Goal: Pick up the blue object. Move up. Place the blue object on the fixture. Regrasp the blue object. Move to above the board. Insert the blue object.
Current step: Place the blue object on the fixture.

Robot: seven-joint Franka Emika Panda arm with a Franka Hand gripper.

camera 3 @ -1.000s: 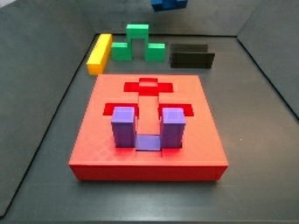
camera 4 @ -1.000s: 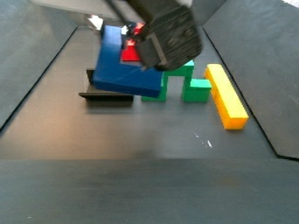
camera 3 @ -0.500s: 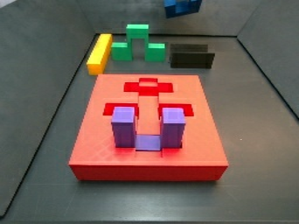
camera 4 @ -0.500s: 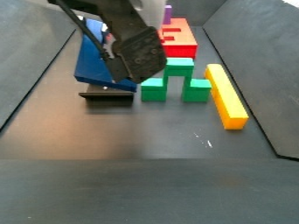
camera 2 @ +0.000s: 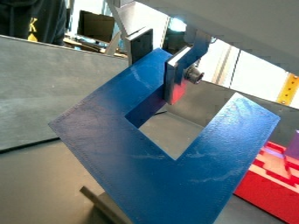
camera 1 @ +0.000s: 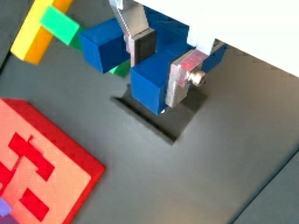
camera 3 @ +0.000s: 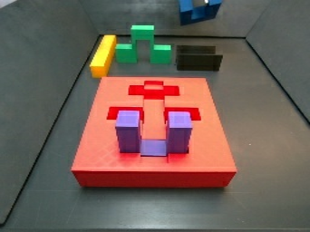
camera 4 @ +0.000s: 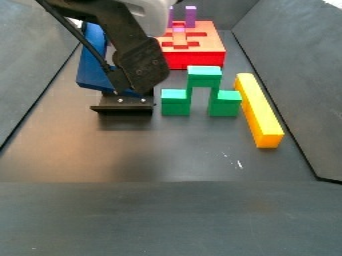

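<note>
As high now as 1 second ago: blue object (camera 4: 96,60) moves level toward fixture (camera 4: 123,107).
Pincer (camera 1: 160,63) grasps 1 prong; level the block above the fixture's ledge before release.

Dark floor (camera 4: 160,150) carries board (camera 3: 151,136), fixture (camera 4: 122,108), green block (camera 4: 201,90), yellow bar (camera 4: 259,108)

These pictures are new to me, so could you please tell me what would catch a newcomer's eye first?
First is the blue object, gripped on one prong by the gripper, tilted just above the fixture at the floor's far end from the board. Next is that big red board, with a violet block standing in it. A green block and a yellow bar lie beside the fixture.
</note>
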